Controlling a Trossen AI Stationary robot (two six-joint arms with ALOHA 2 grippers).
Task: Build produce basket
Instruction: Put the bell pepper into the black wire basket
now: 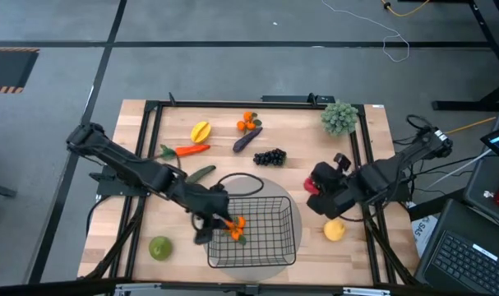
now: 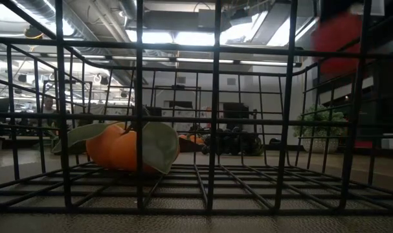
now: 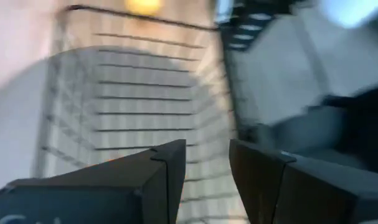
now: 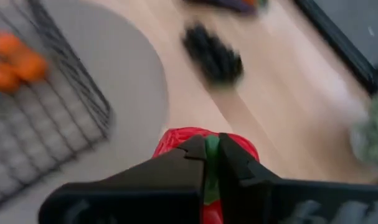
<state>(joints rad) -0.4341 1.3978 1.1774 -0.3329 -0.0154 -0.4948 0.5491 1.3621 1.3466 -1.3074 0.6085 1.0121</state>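
Note:
The black wire basket (image 1: 253,230) stands on a grey round mat. A leafy cluster of small oranges lies on the basket's floor near its left side. My left gripper (image 1: 220,220) (image 3: 207,168) is open over the basket's left rim, just beside that cluster. My right gripper (image 1: 319,185) (image 4: 212,163) is to the right of the basket, shut on the red pepper (image 4: 176,140), which shows as a red blur (image 2: 338,39) high in the low view. On the table lie a lemon (image 1: 334,230), grapes (image 1: 270,156), an eggplant (image 1: 247,138), a carrot (image 1: 191,150) and a starfruit (image 1: 200,131). My right gripper pinches the red pepper's green stem (image 4: 212,149) between its two fingers, coming from above. The pepper's red body (image 4: 204,138) hangs below the fingertips, lifted clear of the table.
A green round fruit (image 1: 160,247) sits left of the basket, and a green long piece (image 1: 201,173) lies behind the left arm. Three small oranges (image 1: 248,122) lie at the far side. The grey-green bushy ball (image 1: 339,117) stands at the far right corner. Black frame rails run along the table's edges.

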